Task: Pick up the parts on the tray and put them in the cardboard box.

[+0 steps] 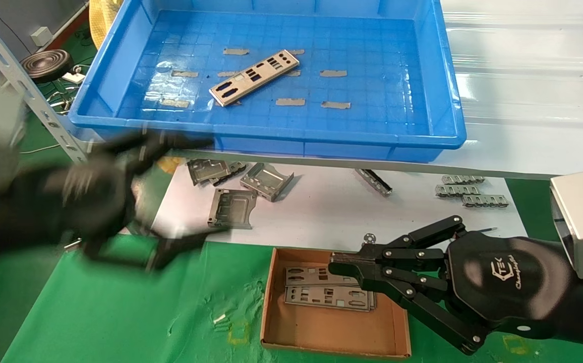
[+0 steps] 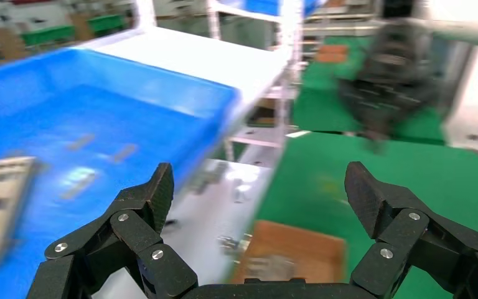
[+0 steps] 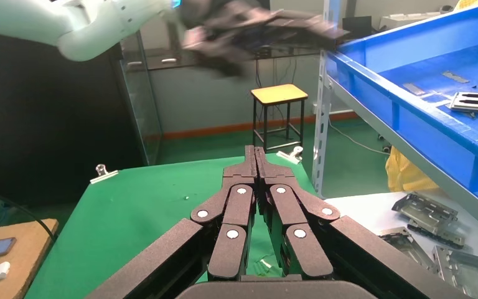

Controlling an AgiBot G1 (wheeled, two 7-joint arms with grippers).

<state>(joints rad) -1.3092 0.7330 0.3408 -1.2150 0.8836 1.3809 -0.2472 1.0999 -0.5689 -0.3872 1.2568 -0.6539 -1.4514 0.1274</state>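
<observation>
One silver-grey part point(image 1: 253, 77) lies at an angle on the floor of the blue tray point(image 1: 443, 75); it also shows in the wrist views point(image 2: 0, 199) point(image 3: 476, 101). At least three more parts point(image 1: 322, 290) lie stacked in the cardboard box point(image 1: 332, 327) on the green mat. My left gripper point(image 1: 195, 194) point(image 2: 260, 187) is open and empty, blurred with motion, in front of the tray's near left corner. My right gripper point(image 1: 334, 262) point(image 3: 255, 152) is shut and empty, its tip over the middle of the box's far side.
Folded grey brackets point(image 1: 266, 181) and small clips point(image 1: 470, 194) lie on the white sheet between tray and box. Grey tape strips point(image 1: 334, 73) dot the tray floor. A metal shelf upright point(image 1: 19, 75) stands at the left. A stool point(image 3: 280, 94) stands beyond the table.
</observation>
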